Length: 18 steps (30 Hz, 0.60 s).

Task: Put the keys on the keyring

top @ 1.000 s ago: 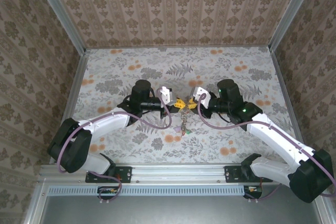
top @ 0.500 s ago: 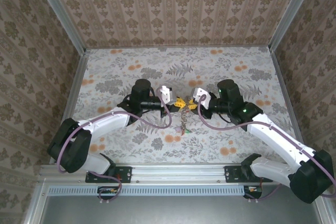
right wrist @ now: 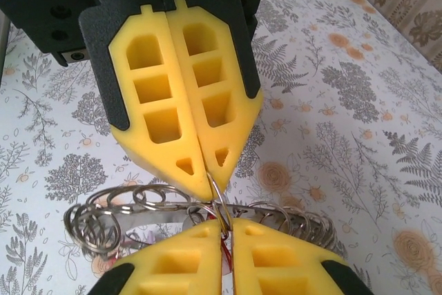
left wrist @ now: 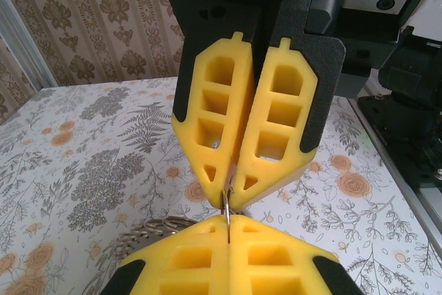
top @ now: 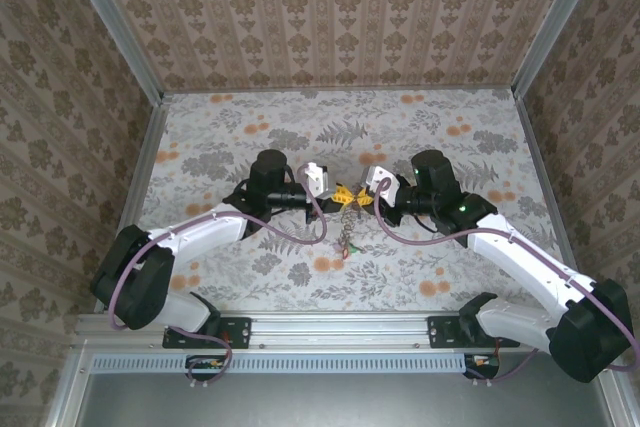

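Over the middle of the flower-patterned desk [top: 240,122] the two arms meet nose to nose, their yellow fingertips almost touching. The left end effector [top: 337,193] is pinched fully closed, and in its own wrist view a thin bright wire of the keyring [right wrist: 148,198] stands up out of the seam between its pads. The right end effector [top: 365,198] faces it from the other side with its jaws drawn narrow, the pads closed on the same wire so that only a slit remains between them. In the right wrist view the keyring runs crosswise just below the two sets of tips, a row of silvery coils held above the desk and spreading out to either side of the pinch. From above, the rest of it hangs down between the arms toward the near edge, and the keys [top: 348,240] dangle there in a small bunch with hints of red and green, too small to count. Patterned wallpaper [top: 330,17] closes in the desk on three sides.
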{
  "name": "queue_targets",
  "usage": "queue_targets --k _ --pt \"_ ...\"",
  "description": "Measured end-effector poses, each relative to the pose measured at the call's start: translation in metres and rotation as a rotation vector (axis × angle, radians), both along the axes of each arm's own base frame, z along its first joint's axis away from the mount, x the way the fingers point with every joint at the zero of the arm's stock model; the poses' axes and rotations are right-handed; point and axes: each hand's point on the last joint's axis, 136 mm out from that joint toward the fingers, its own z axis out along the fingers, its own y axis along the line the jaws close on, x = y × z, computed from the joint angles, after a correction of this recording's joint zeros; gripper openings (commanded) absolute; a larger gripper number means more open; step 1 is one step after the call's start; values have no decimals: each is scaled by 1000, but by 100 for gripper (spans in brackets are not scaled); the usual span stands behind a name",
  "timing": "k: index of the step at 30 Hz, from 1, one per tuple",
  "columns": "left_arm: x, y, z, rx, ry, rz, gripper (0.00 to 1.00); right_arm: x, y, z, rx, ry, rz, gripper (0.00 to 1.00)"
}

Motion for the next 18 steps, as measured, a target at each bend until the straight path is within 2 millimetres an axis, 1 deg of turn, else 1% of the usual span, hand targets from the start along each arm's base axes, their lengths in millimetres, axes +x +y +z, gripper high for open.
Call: queue_targets --k 3,5,8,9,13,18 --pt "0 0 1 0 1 0 0 0 0 1 1 -1 0 13" --pt "0 0 2 0 1 -1 0 0 0 1 4 -1 1 18" --pt "0 -1 3 -3 0 -7 0 -1 2 3 13 -1 11 19" --pt "0 -1 4 -3 -1 -8 0 -1 2 3 14 0 12 21" --pt "0 -1 4 -3 -1 -8 0 -2 2 3 14 -1 13 21" --pt "0 -1 3 -3 0 -8 0 -2 1 7 17 -14 15 26"
